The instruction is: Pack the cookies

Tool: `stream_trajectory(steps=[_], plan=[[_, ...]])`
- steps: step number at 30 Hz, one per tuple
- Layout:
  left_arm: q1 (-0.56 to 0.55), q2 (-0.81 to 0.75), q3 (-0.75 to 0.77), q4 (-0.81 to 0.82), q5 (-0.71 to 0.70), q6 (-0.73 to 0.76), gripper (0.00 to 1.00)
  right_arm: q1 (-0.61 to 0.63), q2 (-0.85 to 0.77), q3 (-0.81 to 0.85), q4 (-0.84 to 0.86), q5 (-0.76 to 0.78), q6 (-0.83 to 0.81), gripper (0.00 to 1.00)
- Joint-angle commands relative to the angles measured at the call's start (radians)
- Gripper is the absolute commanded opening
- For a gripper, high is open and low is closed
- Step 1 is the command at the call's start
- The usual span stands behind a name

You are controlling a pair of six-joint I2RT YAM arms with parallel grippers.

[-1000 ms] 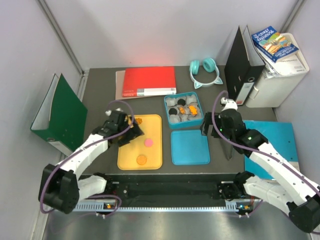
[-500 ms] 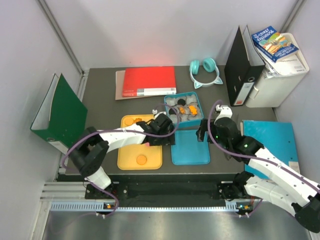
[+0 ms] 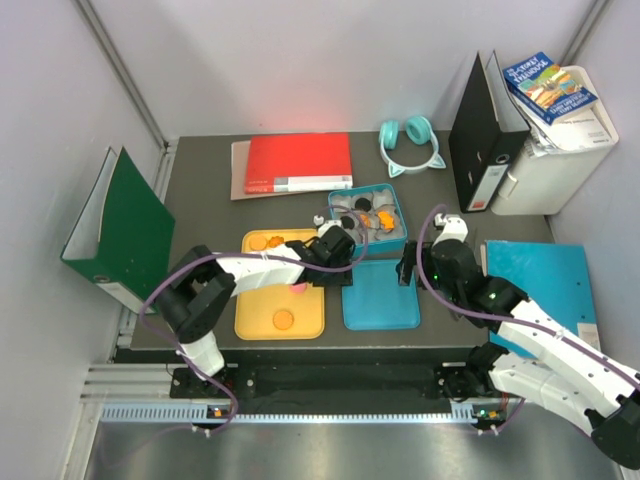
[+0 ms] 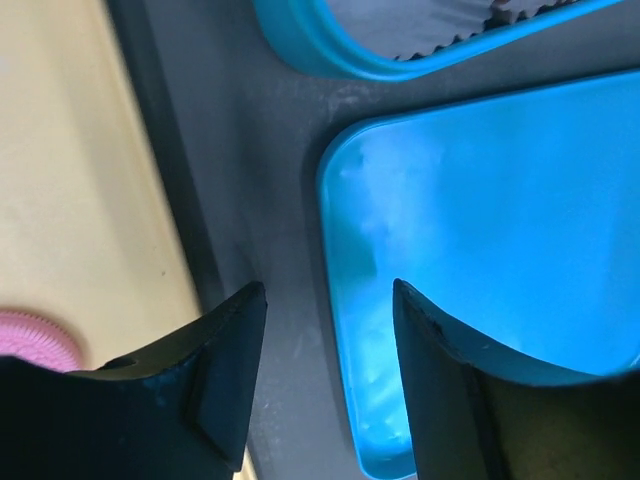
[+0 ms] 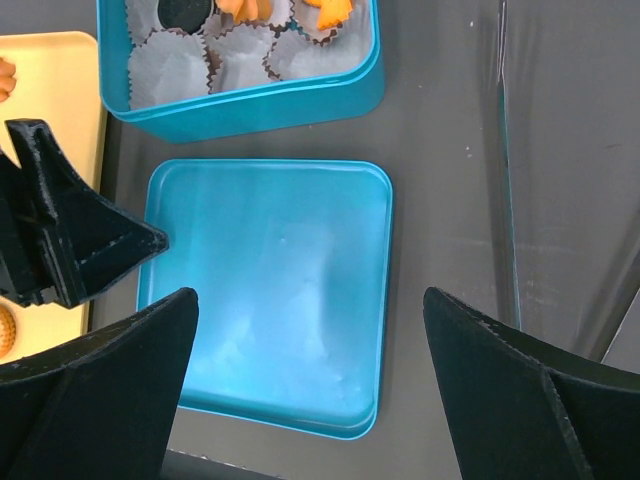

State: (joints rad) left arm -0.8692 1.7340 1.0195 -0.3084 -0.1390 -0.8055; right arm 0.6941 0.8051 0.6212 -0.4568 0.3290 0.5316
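Note:
Orange cookies (image 3: 267,241) (image 3: 284,320) and a pink cookie (image 4: 30,335) lie on the yellow tray (image 3: 258,300). The blue tin (image 3: 395,215) holds paper cups with orange cookies (image 3: 366,213) and black cookies (image 3: 347,222). My left gripper (image 3: 338,262) is open and empty, low over the dark gap between the tray (image 4: 80,180) and the blue lid (image 4: 480,220); in its wrist view the gripper (image 4: 325,300) straddles the lid's left edge. My right gripper (image 3: 408,265) is wide open and empty above the lid (image 5: 270,290); its wrist view (image 5: 309,296) also shows the tin (image 5: 240,105).
A red book (image 3: 298,163) and teal headphones (image 3: 408,140) lie at the back. A black binder (image 3: 480,130) and a white box with a book (image 3: 555,135) stand at the back right. A green binder (image 3: 115,230) stands at the left. A blue folder (image 3: 545,275) lies at the right.
My left gripper has swung right from the tray's far left corner to the gap beside the lid. My right gripper has shifted slightly towards the lid.

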Motion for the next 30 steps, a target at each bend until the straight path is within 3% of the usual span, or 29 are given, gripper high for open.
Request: stream_trajectory(steps=[1, 4, 14, 22, 30], plan=[[-0.007, 0.050, 0.042, 0.026, -0.004, 0.014, 0.57, 0.010, -0.015, 0.000, 0.026, 0.022, -0.005, 0.94], [-0.007, 0.088, 0.066, -0.024, -0.025, 0.008, 0.48, 0.010, -0.015, 0.000, 0.020, 0.031, -0.005, 0.94], [-0.007, 0.110, 0.091, -0.104, -0.060, 0.015, 0.00, 0.010, 0.000, 0.005, 0.015, 0.047, -0.008, 0.93], [-0.008, 0.062, 0.062, -0.138, -0.088, 0.029, 0.00, 0.010, 0.003, 0.018, 0.001, 0.045, -0.007, 0.93], [-0.007, -0.168, 0.010, -0.074, -0.001, 0.083, 0.00, 0.010, -0.014, 0.146, -0.077, 0.009, -0.005, 0.93]])
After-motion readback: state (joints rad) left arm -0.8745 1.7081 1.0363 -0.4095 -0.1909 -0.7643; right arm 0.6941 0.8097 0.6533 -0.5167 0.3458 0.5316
